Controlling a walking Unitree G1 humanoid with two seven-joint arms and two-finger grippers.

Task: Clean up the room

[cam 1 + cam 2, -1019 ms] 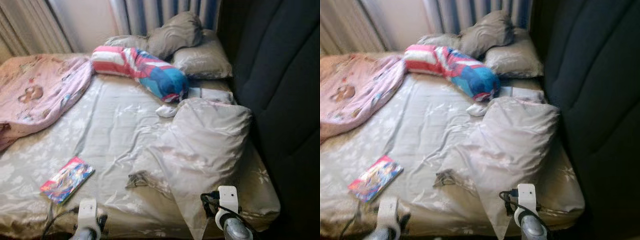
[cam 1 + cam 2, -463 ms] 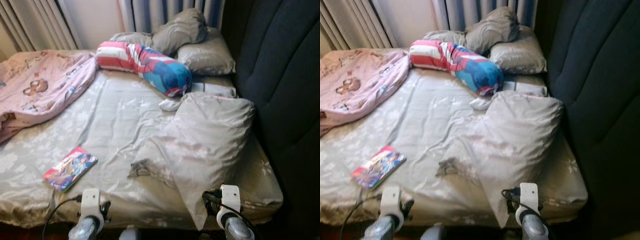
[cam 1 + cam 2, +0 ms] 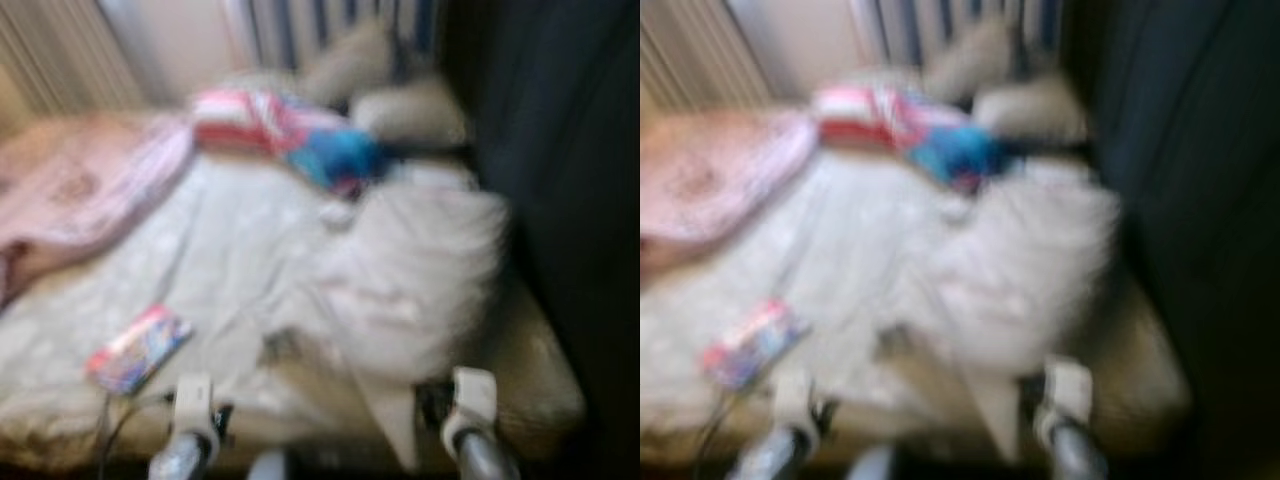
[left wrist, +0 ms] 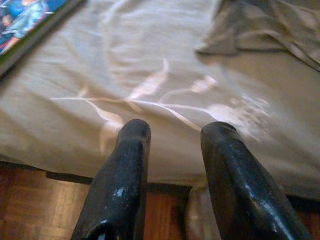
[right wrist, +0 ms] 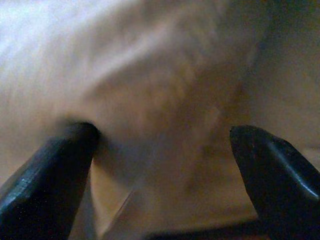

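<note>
Silver arms, white wrists (cabled), black fingers (image 4: 125,180)

Book (image 3: 137,349) on bed (image 3: 230,250) ahead-left of left gripper (image 4: 172,132); big pillow (image 3: 420,275) just ahead of right gripper (image 5: 162,137); bolster (image 3: 290,135) beyond.

Blurred bed (image 3: 230,250) in beige sheet, dark padded headboard (image 3: 560,180) along right edge, curtains (image 3: 60,60) behind, wood floor (image 4: 35,205) below.

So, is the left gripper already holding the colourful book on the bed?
No, the left gripper is open with nothing between its fingers, over the bed sheet, while the book lies apart from it.
</note>
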